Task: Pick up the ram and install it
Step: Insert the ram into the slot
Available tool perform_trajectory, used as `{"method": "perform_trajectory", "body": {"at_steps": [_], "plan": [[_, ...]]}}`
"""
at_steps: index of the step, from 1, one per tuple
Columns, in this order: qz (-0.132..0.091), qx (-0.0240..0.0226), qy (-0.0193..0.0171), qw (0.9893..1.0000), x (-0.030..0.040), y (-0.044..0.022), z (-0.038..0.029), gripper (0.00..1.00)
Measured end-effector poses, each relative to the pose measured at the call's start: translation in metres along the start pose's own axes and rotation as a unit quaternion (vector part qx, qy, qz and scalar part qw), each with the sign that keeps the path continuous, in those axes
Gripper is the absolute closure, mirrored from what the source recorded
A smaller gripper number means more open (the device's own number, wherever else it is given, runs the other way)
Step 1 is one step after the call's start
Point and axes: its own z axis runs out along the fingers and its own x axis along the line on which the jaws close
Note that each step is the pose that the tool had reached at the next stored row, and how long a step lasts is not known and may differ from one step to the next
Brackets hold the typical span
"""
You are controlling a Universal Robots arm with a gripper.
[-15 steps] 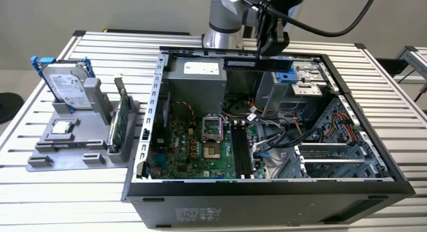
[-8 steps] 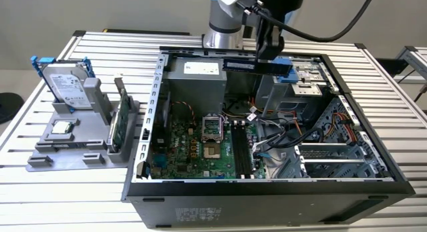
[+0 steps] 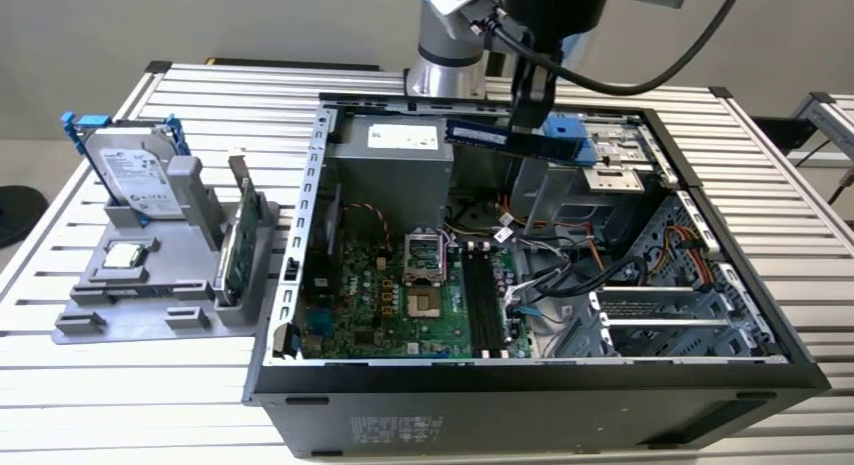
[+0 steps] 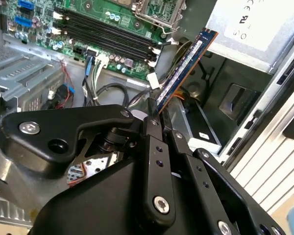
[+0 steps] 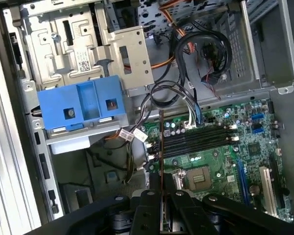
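Ram held above the open case
We see the jaws closed on the middle of the ram, which hangs apart from the black slots on the motherboard.

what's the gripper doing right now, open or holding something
Gripper: shut on the ram, holding it up above the open computer case.

Bright, even room light on the slatted surface, shadows soft, exterior view's case darker inside toward 3 o'clock, pale glare on the silver box in the second wrist view, black end effector looming underlit
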Motion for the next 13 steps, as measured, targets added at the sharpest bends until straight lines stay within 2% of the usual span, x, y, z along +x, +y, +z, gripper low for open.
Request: {"method": "perform_trajectory", "body": {"at_steps": [4, 7, 10, 13], "plan": [[0.026, 0.0007, -0.0006, 0.9997, 0.0003, 0.0006, 0.0034, 1.00], [0.045, 0.0012, -0.0011, 0.9990, 0.0005, 0.0012, 0.0059, 1.00], [0.065, 0.0017, -0.0016, 0.9979, 0.0008, 0.0016, 0.0083, 1.00], [0.085, 0.0022, -0.0020, 0.9964, 0.0010, 0.0020, 0.0107, 1.00]]}}
